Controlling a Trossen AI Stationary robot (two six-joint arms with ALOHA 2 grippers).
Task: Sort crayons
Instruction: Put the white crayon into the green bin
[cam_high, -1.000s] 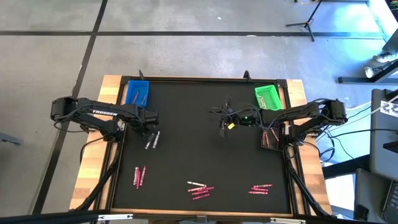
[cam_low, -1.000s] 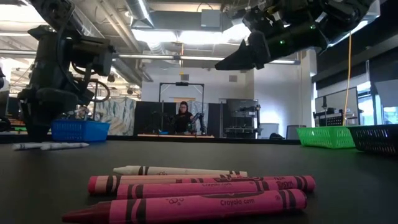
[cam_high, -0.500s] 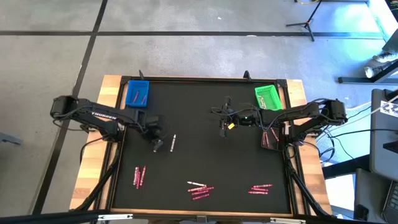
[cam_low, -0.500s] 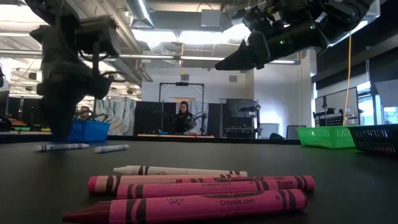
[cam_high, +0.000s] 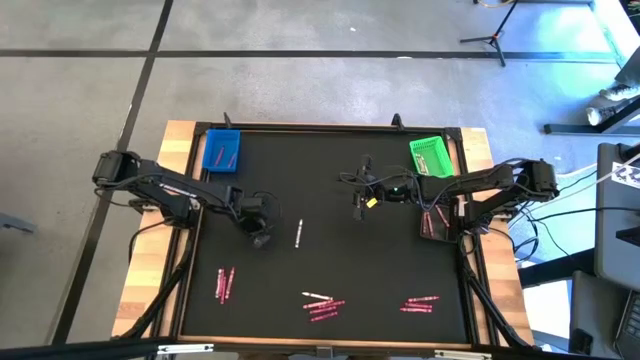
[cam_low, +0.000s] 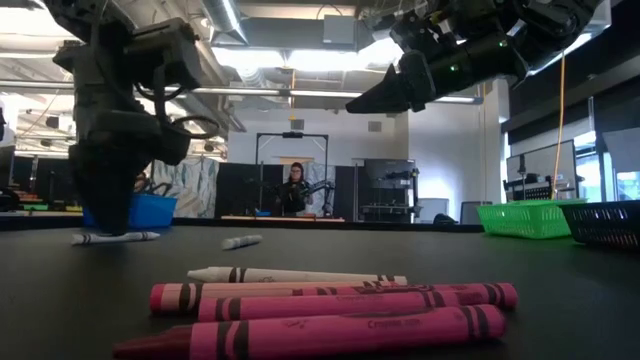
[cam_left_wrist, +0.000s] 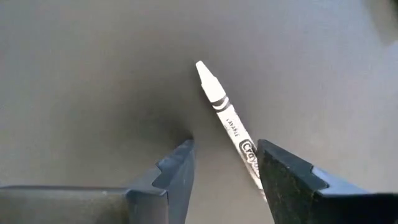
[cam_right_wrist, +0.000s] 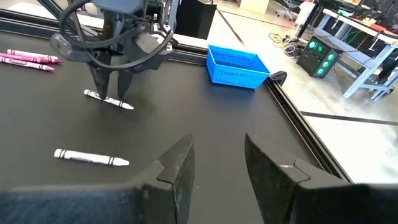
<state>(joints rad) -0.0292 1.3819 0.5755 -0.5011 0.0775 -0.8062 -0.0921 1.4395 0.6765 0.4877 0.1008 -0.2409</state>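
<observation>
Two white crayons lie on the black table, away from the pink ones. One (cam_left_wrist: 227, 118) lies under my left gripper (cam_left_wrist: 224, 145), which points down at the table's left middle (cam_high: 262, 238) with open fingers either side of it. The other white crayon (cam_high: 298, 233) lies loose just to its right. Pink crayons lie in groups near the front edge (cam_high: 224, 284), (cam_high: 322, 305), (cam_high: 420, 302). My right gripper (cam_high: 358, 205) hangs open above the table's middle, nothing between its fingers (cam_right_wrist: 217, 168). My left gripper comes from above, its fingers pointing down and standing across the white crayon. The crayon's label end (cam_left_wrist: 252, 158) runs under one fingertip (cam_left_wrist: 273, 168), while its pointed end lies free on the table. I cannot tell whether the fingers touch the crayon.
A blue tray (cam_high: 221, 150) with pink crayons stands at the far left. A green tray (cam_high: 431, 155) stands at the far right, with a dark basket (cam_high: 437, 222) holding pink crayons in front of it. A raised black rim (cam_right_wrist: 298, 124) edges the table. A person sits in the room behind (cam_low: 296, 190).
My left gripper has gone toward the table's right and a little nearer, tipping more steeply down. Of the two white crayons that lay together, one has rolled off toward the right, clear of the gripper. The other has shifted slightly right and stays under the fingers.
</observation>
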